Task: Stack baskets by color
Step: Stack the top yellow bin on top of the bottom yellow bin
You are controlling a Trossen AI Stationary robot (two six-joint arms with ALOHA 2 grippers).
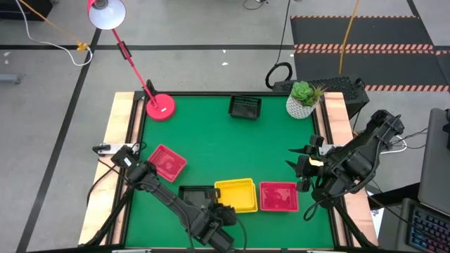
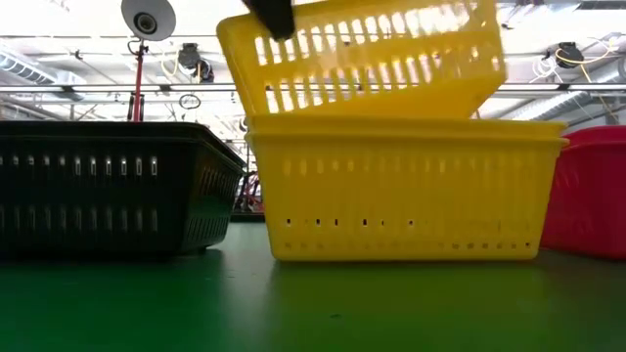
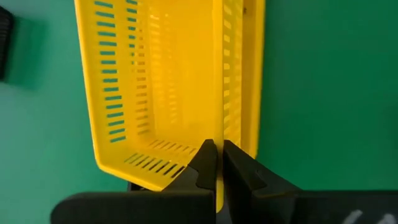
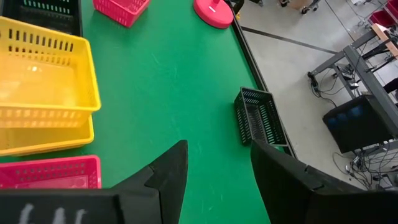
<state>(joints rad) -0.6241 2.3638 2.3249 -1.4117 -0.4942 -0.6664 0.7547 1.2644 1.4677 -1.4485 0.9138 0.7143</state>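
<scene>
Top yellow basket [image 2: 362,59] sits tilted over the lower yellow basket [image 2: 401,186], one end up, not nested yet. Both are at the near edge of the desk [image 1: 211,133], between a black basket [image 1: 197,195] and a red basket [image 1: 279,196].

My left hand [image 3: 215,163] is clamped shut on the top basket's wall, pinching the rim.

To do it well, I'd judge: level the basket first, line its corners w/ the one below, then ease straight down so it seats evenly. Let go only once it drops in flat; releasing while tilted could leave it jammed or cocked. Keep the pinch light, as thin mesh flexes.

My right hand [image 4: 214,168] waits open at the desk's right side, clear of the stack. Other red basket [image 1: 166,161] and far black basket [image 1: 245,107] lie well apart.
</scene>
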